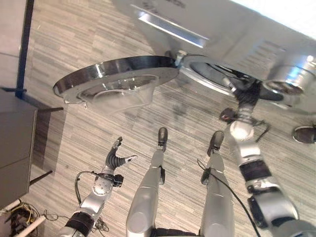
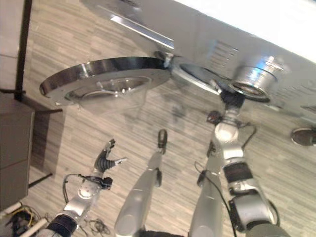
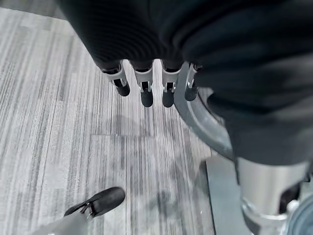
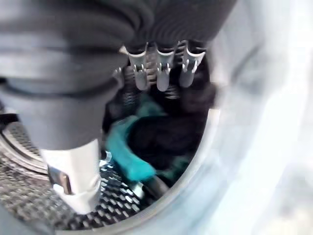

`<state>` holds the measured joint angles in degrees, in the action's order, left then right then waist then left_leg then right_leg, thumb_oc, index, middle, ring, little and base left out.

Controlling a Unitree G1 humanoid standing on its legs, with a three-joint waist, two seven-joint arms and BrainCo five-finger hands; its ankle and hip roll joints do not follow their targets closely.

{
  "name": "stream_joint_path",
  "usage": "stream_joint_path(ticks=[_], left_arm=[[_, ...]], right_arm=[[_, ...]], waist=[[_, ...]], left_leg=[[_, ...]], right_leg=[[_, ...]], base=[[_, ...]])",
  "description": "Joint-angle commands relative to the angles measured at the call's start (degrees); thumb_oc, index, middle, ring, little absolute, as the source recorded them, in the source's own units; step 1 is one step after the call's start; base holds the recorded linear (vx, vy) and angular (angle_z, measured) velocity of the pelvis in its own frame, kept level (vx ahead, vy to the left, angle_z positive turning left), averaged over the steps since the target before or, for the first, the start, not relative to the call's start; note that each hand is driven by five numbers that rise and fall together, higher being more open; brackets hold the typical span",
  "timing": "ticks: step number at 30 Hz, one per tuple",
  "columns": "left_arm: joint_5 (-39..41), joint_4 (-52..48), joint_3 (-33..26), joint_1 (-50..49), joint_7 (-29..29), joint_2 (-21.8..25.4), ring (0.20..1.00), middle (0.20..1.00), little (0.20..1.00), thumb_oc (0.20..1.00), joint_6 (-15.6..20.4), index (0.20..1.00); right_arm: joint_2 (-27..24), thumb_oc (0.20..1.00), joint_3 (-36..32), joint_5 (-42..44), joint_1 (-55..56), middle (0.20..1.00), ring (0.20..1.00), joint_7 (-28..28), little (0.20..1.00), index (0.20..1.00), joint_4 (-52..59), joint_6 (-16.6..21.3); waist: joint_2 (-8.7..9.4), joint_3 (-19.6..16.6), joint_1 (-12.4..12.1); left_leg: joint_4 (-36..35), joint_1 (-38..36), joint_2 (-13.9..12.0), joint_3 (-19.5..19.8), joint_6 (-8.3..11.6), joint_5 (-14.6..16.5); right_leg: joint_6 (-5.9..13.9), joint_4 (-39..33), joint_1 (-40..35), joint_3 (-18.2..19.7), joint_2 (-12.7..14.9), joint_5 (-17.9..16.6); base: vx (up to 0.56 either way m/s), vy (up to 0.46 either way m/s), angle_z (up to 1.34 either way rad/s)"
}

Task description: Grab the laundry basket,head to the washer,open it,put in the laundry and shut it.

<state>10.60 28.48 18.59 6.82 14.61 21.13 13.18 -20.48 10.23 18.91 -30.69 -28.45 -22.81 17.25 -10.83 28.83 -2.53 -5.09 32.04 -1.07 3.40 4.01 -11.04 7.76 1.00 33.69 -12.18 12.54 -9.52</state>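
The washer (image 1: 222, 29) stands ahead with its round glass door (image 1: 116, 79) swung wide to the left. My right hand (image 1: 246, 93) reaches into the drum opening (image 1: 212, 74). In the right wrist view its fingers (image 4: 164, 73) and thumb are straight and hold nothing. Just past them, teal cloth (image 4: 127, 156) and black cloth (image 4: 166, 137) lie on the perforated drum wall (image 4: 29, 196). My left hand (image 1: 116, 160) hangs low over the floor below the door, fingers (image 3: 146, 93) relaxed and empty. The door's rim (image 3: 200, 122) shows beside them.
A dark cabinet (image 1: 15, 148) stands at the left, with a black baseboard behind it. A person's shoe (image 1: 303, 133) rests on the floor at the right edge. A shiny silver knob (image 1: 289, 81) juts from the washer front. Striped grey floor (image 1: 74, 123) lies around.
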Motion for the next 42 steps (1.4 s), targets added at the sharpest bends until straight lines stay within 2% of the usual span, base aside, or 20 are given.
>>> stream_joint_path(ticks=[1,5,7,8,9,10,14,16,17,19,20,22,24,32,42], left_arm=[[-1.13,3.4,1.96,-1.75,-0.42,0.01,1.0,1.0,1.0,1.0,-0.68,1.0],[-1.31,5.92,1.84,-2.15,-1.42,-0.58,1.0,1.0,1.0,1.0,-0.98,1.0],[-2.52,7.71,1.24,-2.51,-1.37,-0.49,1.0,1.0,1.0,1.0,-1.17,1.0],[-3.17,10.64,-0.03,-2.76,-1.1,-0.67,1.0,1.0,1.0,1.0,-1.48,1.0],[-3.1,12.25,-0.85,-2.94,-0.73,-0.78,1.0,1.0,1.0,1.0,-1.53,1.0],[-3.1,12.26,-0.86,-2.93,-0.73,-0.77,1.0,1.0,1.0,1.0,-1.52,1.0],[-5.33,22.2,-4.67,-3.33,1.48,-2.1,1.0,1.0,1.0,1.0,-2.51,1.0],[-7.91,30.7,-6.13,-3.47,1.81,-3.64,1.0,1.0,1.0,1.0,-3.89,1.0],[-7.91,30.7,-6.13,-3.47,1.81,-3.64,1.0,1.0,1.0,1.0,-3.89,1.0],[-9.88,35.56,-6.05,-3.24,1.35,-4.8,1.0,1.0,1.0,1.0,-4.64,1.0],[-11.97,39.22,-5.62,-3.69,0.03,-5.92,1.0,1.0,1.0,1.0,-5.48,1.0],[-11.97,39.24,-5.62,-3.68,0.04,-5.93,1.0,1.0,1.0,1.0,-5.47,1.0],[-14.26,42.22,-4.17,-3.77,-1.61,-7.67,1.0,1.0,1.0,1.0,-6.13,1.0],[-15.55,42.95,-2.53,-3.13,-3.74,-8.97,1.0,1.0,1.0,1.0,-6.52,1.0],[-15.89,44.68,-2.05,-4.56,-5.48,-10.6,1.0,1.0,1.0,1.0,-6.59,1.0]], right_arm=[[-0.09,1.0,1.23,0.04,1.25,1.0,1.0,4.5,1.0,1.0,-0.25,1.32],[3.33,1.0,1.42,2.63,8.74,1.0,1.0,7.35,1.0,1.0,-4.49,-0.12],[3.24,1.0,2.14,1.47,13.18,1.0,1.0,8.88,1.0,1.0,-6.03,-1.76],[3.72,1.0,2.76,1.5,16.96,1.0,1.0,11.07,1.0,1.0,-11.03,-3.45],[3.8,1.0,3.45,0.14,18.34,1.0,1.0,11.52,1.0,1.0,-13.16,-4.51],[3.81,1.0,3.45,0.13,18.32,1.0,1.0,11.51,1.0,1.0,-13.16,-4.51],[2.95,1.0,5.78,-12.2,25.11,1.0,1.0,12.66,1.0,1.0,-22.89,-8.85],[4.4,1.0,4.91,-16.77,27.97,1.0,1.0,14.18,1.0,1.0,-35.36,-11.26],[4.4,1.0,4.91,-16.77,27.97,1.0,1.0,14.18,1.0,1.0,-35.36,-11.26],[5.36,1.0,5.21,-19.49,28.28,1.0,1.0,14.37,1.0,1.0,-41.82,-12.54],[5.83,1.0,5.52,-22.73,28.68,1.0,1.0,15.03,1.0,1.0,-47.11,-13.86],[5.83,1.0,5.52,-22.74,28.68,1.0,1.0,15.03,1.0,1.0,-47.13,-13.84],[6.63,1.0,5.82,-24.51,28.87,1.0,1.0,16.03,1.0,1.0,-50.82,-14.93],[7.23,1.0,5.48,-24.75,28.97,1.0,1.0,18.02,1.0,1.0,-54.41,-16.11],[6.0,1.0,5.13,-25.29,29.23,1.0,1.0,18.59,1.0,1.0,-56.09,-15.98]], waist=[[0.9,-1.79,-1.05],[2.55,-3.28,0.59],[3.68,-4.34,1.42],[5.22,-5.89,2.02],[5.94,-6.76,2.19],[5.97,-6.87,2.22],[8.79,-10.96,2.78],[10.29,-15.63,3.25],[10.29,-15.63,3.25],[10.64,-17.8,3.37],[10.98,-20.85,3.32],[10.97,-20.77,3.31],[11.58,-24.38,3.45],[12.13,-27.66,3.3],[10.73,-28.83,3.27]], left_leg=[[0.09,-3.82,-0.49,-1.93,1.09,5.98],[0.09,-6.09,-0.31,-2.68,0.77,6.61],[0.09,-7.64,-0.38,-3.09,0.67,7.06],[0.09,-9.76,-0.64,-3.7,0.51,7.62],[0.09,-10.9,-0.73,-3.94,0.27,7.94],[0.09,-10.71,-0.67,-3.92,0.24,7.83],[0.27,-16.68,-1.25,-4.52,-0.68,9.56],[0.48,-22.17,-1.57,-4.55,-1.4,11.04],[0.48,-22.17,-1.57,-4.55,-1.4,11.04],[0.37,-25.15,-1.99,-4.57,-1.43,11.68],[0.26,-28.41,-2.3,-4.57,-1.61,12.65],[0.24,-28.52,-2.31,-4.58,-1.61,12.66],[0.09,-32.38,-2.76,-4.65,-1.6,14.11],[0.09,-35.88,-3.6,-4.7,-1.34,15.29],[0.09,-36.43,-4.17,-4.36,-0.85,14.98]], right_leg=[[0.99,4.96,-2.62,0.71,0.36,7.47],[1.41,2.56,-5.59,0.95,0.76,5.96],[1.71,1.34,-7.57,0.92,0.94,5.23],[1.94,-0.23,-9.93,1.1,1.05,4.52],[2.05,-0.89,-11.11,1.36,1.06,4.15],[2.06,-1.01,-11.0,1.35,1.11,3.99],[2.32,-2.89,-16.94,1.85,1.06,3.77],[2.45,-3.28,-22.01,1.85,0.62,4.45],[2.45,-3.28,-22.01,1.85,0.62,4.45],[2.4,-3.16,-24.37,1.8,0.28,5.2],[2.17,-2.96,-26.94,2.15,-0.27,6.14],[2.16,-2.98,-27.04,2.15,-0.28,6.15],[2.16,-3.9,-30.69,2.66,-0.79,6.9],[1.7,-4.59,-34.49,3.11,-1.45,8.17],[1.11,-5.84,-35.96,2.93,-1.94,8.02]], base=[[-0.02,0.089,-0.11],[0.0,0.055,-0.05],[0.01,0.046,-0.09],[0.05,0.038,-0.06],[0.04,0.03,-0.03],[0.05,0.015,-0.06],[0.1,0.006,-0.22],[0.17,0.022,-0.09],[0.12,0.017,-0.06],[0.11,0.022,-0.05],[0.13,0.025,-0.03],[0.08,0.01,-0.07],[0.11,0.004,-0.05],[0.04,-0.007,-0.03],[0.0,0.0,0.0]])
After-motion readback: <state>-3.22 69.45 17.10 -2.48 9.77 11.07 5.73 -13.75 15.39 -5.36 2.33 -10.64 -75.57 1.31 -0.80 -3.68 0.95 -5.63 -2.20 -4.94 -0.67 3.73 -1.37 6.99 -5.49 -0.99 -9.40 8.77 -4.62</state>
